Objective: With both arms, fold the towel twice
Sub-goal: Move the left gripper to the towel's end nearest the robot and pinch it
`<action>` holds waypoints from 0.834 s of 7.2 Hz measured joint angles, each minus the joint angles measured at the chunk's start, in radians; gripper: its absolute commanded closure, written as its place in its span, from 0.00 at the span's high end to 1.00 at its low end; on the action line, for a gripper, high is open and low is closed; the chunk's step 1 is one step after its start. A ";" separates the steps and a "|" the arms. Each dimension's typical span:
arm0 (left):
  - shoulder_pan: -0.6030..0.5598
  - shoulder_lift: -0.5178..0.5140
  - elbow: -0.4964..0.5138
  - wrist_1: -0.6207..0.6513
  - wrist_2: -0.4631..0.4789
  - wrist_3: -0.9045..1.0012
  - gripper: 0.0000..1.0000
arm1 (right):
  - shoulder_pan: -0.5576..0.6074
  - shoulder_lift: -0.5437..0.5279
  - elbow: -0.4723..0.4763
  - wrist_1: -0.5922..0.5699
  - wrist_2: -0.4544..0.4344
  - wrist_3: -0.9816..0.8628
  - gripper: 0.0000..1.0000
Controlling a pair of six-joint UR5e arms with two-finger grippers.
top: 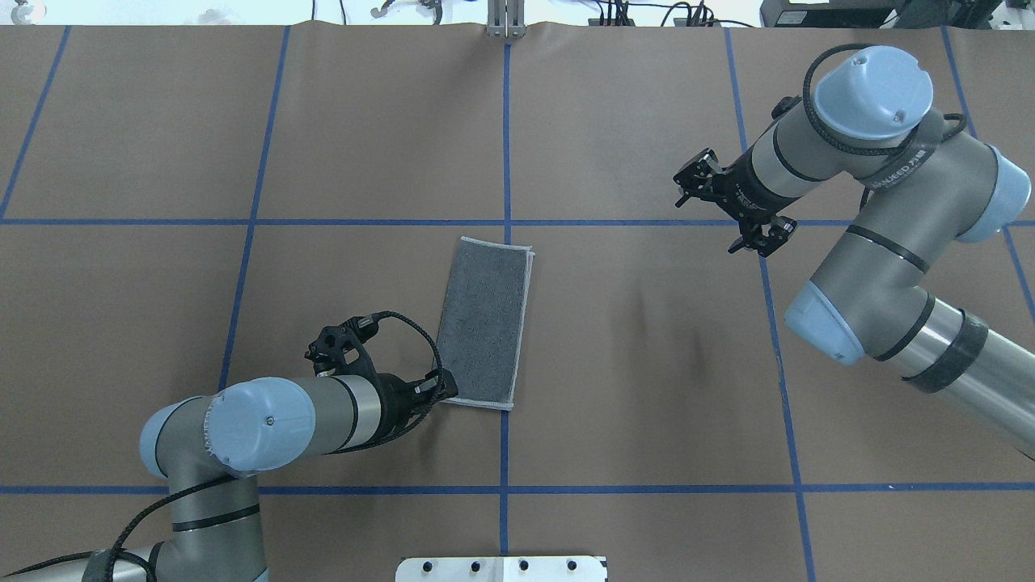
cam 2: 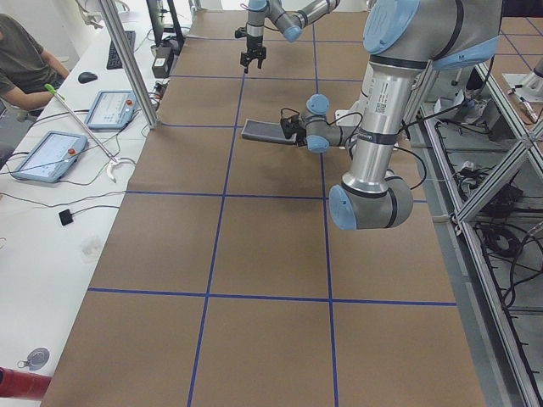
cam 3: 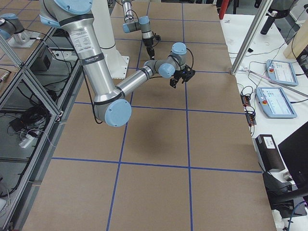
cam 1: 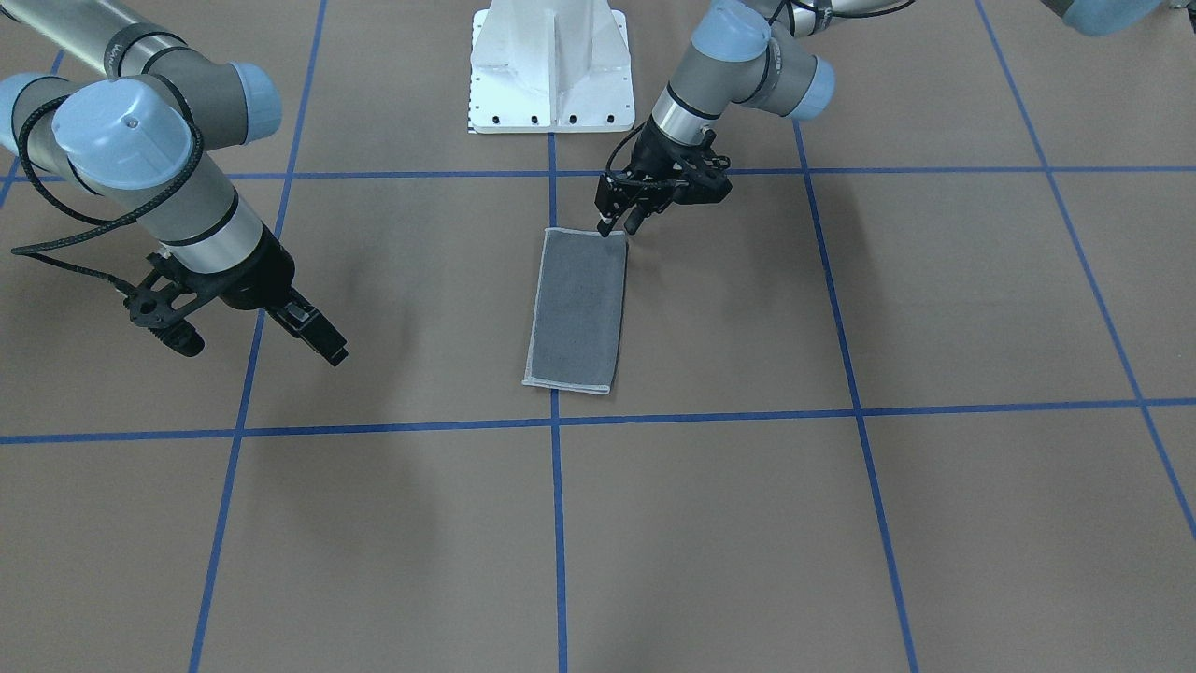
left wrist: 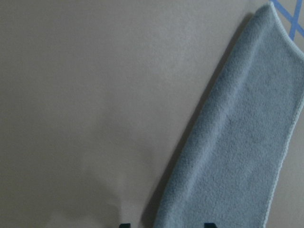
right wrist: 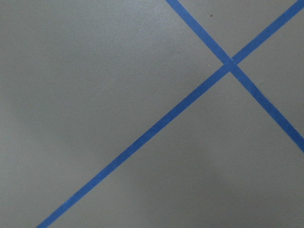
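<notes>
The left fingers (cam 1: pixel 619 222) stand apart, tips down astride the corner of the towel (cam 1: pixel 577 308) nearest the white base (cam 1: pixel 549 65). The left arm (top: pixel 267 424) reaches in low, its wrist sloping down. The right fingers (cam 1: pixel 266 352) are spread wide above the worktop (cam 1: pixel 747 523), well off to one side of the base, on the bent right arm (top: pixel 889 242). The towel lies flat just out from the base, a long strip, dark grey up. Lettering on both arms is too blurred to read.

Even bright light, soft shadows
</notes>
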 measured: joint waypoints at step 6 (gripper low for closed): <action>0.001 -0.004 0.010 0.003 0.000 0.007 0.46 | -0.001 -0.004 0.000 0.001 -0.004 0.000 1.00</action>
